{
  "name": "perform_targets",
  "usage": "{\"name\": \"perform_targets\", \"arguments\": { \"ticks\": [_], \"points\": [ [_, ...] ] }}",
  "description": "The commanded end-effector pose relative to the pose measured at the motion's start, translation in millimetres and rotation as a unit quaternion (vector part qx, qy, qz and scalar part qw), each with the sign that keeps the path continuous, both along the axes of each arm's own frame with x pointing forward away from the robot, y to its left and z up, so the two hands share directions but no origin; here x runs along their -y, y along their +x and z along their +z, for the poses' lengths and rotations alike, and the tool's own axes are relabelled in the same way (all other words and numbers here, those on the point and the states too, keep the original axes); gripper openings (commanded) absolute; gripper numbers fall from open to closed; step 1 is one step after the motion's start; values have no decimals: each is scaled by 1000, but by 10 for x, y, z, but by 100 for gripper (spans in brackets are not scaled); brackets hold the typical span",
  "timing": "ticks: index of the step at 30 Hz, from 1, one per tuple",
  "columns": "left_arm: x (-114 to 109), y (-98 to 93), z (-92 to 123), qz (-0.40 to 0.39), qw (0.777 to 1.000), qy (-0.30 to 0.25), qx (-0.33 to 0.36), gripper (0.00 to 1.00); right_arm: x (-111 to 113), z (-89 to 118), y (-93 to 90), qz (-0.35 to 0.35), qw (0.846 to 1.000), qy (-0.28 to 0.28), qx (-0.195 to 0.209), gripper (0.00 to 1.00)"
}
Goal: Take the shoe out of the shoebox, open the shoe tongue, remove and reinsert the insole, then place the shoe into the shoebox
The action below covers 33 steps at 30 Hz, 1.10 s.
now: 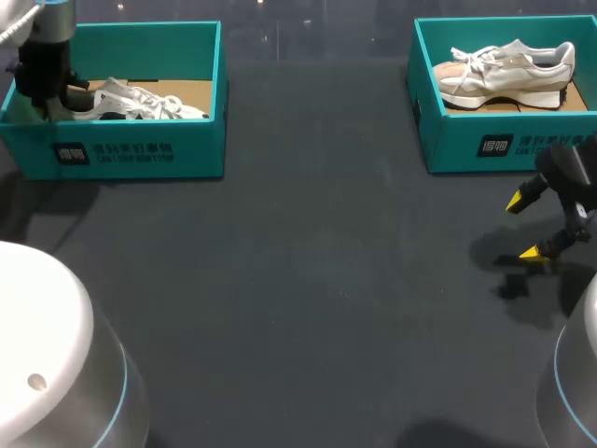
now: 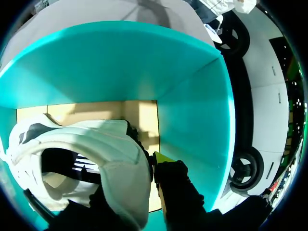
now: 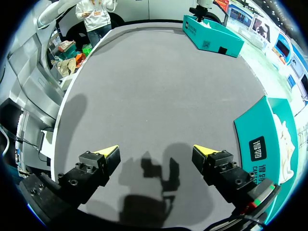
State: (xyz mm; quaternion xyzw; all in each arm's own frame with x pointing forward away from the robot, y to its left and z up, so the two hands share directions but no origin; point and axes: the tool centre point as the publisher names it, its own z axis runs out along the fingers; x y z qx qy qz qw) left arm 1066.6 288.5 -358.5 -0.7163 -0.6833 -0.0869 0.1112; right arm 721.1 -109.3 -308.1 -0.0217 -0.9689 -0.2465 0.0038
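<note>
Left claw [image 2: 134, 174] at shoe [image 2: 91, 142] heel (inside shoebox [image 2: 144, 62]).

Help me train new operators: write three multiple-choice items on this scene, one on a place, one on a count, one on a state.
1. Where is the left gripper?
A. In the left box, at the shoe
B. Over a tray
C. On a lid

2. How many boxes are there?
A. One
B. Two
C. Three

3. What is the right gripper's state?
A. Shut on a shoe
B. Shut on an insole
C. Open, empty

Answers:
1 A: the head view shows it down inside that box by the shoe's heel.
2 B: the left box and the right box, both teal.
3 C: its yellow tips stand apart with nothing between.
</note>
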Motion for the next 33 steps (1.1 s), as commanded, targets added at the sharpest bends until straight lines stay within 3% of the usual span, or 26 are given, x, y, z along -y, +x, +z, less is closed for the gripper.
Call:
{"name": "perform_targets", "arguments": {
  "ticks": [1,22,26,33],
  "points": [
    [57,-7,-21,-1,1000,1,1,0,0,0,-5,0,1000,-1,0,100],
    [102,49,-289,9,1000,-11,-12,0,0,0,-5,0,1000,-1,0,100],
    [90,41,-259,8,1000,-12,-10,21,0,0,-5,0,1000,-1,0,100],
    [92,24,-188,6,1000,-17,-6,43,0,0,-5,0,1000,-1,0,100]
  ]
}}
